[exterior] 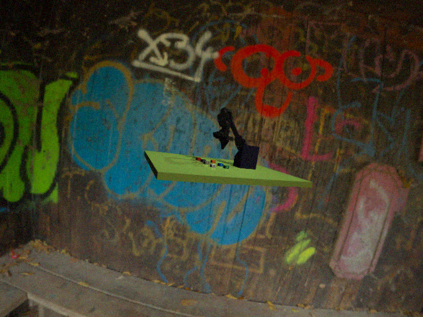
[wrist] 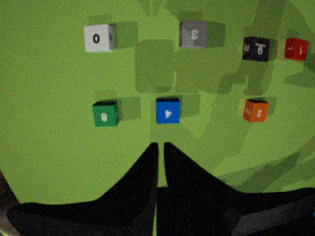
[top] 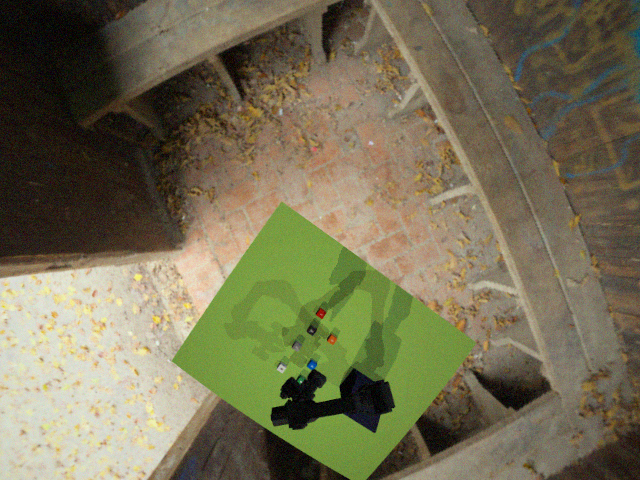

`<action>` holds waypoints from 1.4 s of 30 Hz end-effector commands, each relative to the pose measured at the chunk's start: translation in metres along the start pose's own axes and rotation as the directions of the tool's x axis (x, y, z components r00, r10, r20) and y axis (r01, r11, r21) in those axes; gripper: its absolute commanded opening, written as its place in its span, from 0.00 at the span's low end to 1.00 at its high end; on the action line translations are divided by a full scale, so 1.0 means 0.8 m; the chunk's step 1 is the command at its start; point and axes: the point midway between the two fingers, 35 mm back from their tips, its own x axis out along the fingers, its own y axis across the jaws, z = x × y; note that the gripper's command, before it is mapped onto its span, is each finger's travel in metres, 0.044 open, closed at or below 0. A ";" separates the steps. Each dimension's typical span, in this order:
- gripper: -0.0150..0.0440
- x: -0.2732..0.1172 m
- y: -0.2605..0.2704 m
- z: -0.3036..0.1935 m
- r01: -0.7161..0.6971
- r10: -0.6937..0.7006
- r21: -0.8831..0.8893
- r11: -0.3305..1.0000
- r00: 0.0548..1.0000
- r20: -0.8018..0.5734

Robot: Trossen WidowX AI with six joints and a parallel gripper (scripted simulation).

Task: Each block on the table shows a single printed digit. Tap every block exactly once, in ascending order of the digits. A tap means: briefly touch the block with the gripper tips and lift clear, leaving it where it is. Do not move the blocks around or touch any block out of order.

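My gripper (wrist: pixel 160 148) (exterior: pixel 223 148) is shut and empty, raised above the table. In the wrist view its tips lie just below the blue block (wrist: pixel 167 111) (top: pixel 311 364), marked 4. The green block (wrist: pixel 105 114) (top: pixel 300 379), marked 8, is left of it. The orange block (wrist: pixel 256 111) (top: pixel 331 339), marked 2, is right. Farther up are the white block (wrist: pixel 97 38) (top: pixel 281 367) marked 0, grey block (wrist: pixel 192 34) (top: pixel 296 345) marked 3, black block (wrist: pixel 256 49) (top: pixel 311 330) with a barred 6 or 9, and red block (wrist: pixel 296 49) (top: pixel 321 313) marked 1.
The green table (top: pixel 268 242) (exterior: pixel 191 176) carries the dark arm base (exterior: pixel 249 157), which stands to the right of the blocks in the top and exterior views. Arm shadows fall across the blocks. A table edge shows at the lower left of the wrist view.
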 end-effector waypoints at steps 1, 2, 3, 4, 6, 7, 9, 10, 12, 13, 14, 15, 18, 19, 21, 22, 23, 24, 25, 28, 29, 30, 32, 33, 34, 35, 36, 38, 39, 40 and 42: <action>0.29 -0.001 0.045 -0.006 -0.001 0.001 -0.009 1.000 1.000 -0.005; 0.29 -0.001 0.062 -0.009 -0.001 0.001 -0.009 1.000 1.000 -0.005; 0.29 0.000 0.075 -0.011 -0.001 0.001 -0.008 1.000 1.000 -0.005; 0.29 0.000 0.083 -0.013 -0.001 0.001 -0.008 1.000 1.000 -0.005; 0.29 0.001 0.085 -0.014 0.000 0.000 -0.008 1.000 1.000 -0.005; 0.29 0.005 0.086 -0.013 -0.001 0.001 -0.008 1.000 1.000 -0.005; 0.29 0.039 0.087 -0.011 -0.001 0.001 -0.008 1.000 1.000 -0.004; 0.29 0.066 0.087 -0.011 -0.001 0.001 -0.008 1.000 1.000 -0.004; 0.29 0.098 0.085 -0.014 0.002 -0.002 -0.007 1.000 1.000 -0.004; 0.29 0.102 0.084 -0.014 0.002 -0.002 -0.007 1.000 1.000 -0.004; 0.29 0.102 0.084 -0.014 0.002 -0.002 -0.007 1.000 1.000 -0.004; 0.29 0.102 0.084 -0.014 0.002 -0.002 -0.007 1.000 1.000 -0.004; 0.29 0.102 0.084 -0.014 0.002 -0.002 -0.007 1.000 1.000 -0.004; 0.29 0.102 0.084 -0.014 0.002 -0.002 -0.007 1.000 1.000 -0.004; 0.29 0.104 0.084 -0.014 0.002 -0.002 -0.007 1.000 1.000 -0.004; 0.29 0.105 0.084 -0.014 0.002 -0.002 -0.007 1.000 1.000 -0.004; 0.29 0.107 0.084 -0.014 0.002 -0.002 -0.007 1.000 1.000 -0.004; 0.29 0.109 0.084 -0.014 0.002 -0.002 -0.007 1.000 1.000 -0.004; 0.29 0.111 0.084 -0.014 0.002 -0.003 -0.007 1.000 1.000 -0.004; 0.29 0.117 0.084 -0.014 0.003 -0.003 -0.007 1.000 1.000 -0.004; 0.29 0.119 0.084 -0.014 0.003 -0.003 -0.007 1.000 1.000 -0.004; 0.29 0.121 0.084 -0.014 0.003 -0.003 -0.007 1.000 1.000 -0.004; 0.29 0.125 0.084 -0.014 0.003 -0.003 -0.007 1.000 1.000 -0.004; 0.29 0.127 0.084 -0.014 0.003 -0.003 -0.007 1.000 1.000 -0.004; 0.29 0.129 0.084 -0.014 0.003 -0.003 -0.007 1.000 1.000 -0.004; 0.29 0.131 0.084 -0.014 0.003 -0.003 -0.007 1.000 1.000 -0.004; 0.29 0.133 0.084 -0.014 0.003 -0.003 -0.007 1.000 1.000 -0.004; 0.29 0.137 0.084 -0.014 0.004 -0.004 -0.007 1.000 1.000 -0.004; 0.29 0.139 0.084 -0.014 0.004 -0.004 -0.007 1.000 1.000 -0.004; 0.29 0.140 0.084 -0.014 0.004 -0.004 -0.007 1.000 1.000 -0.004; 0.29 0.140 0.084 -0.014 0.004 -0.004 -0.007 1.000 1.000 -0.004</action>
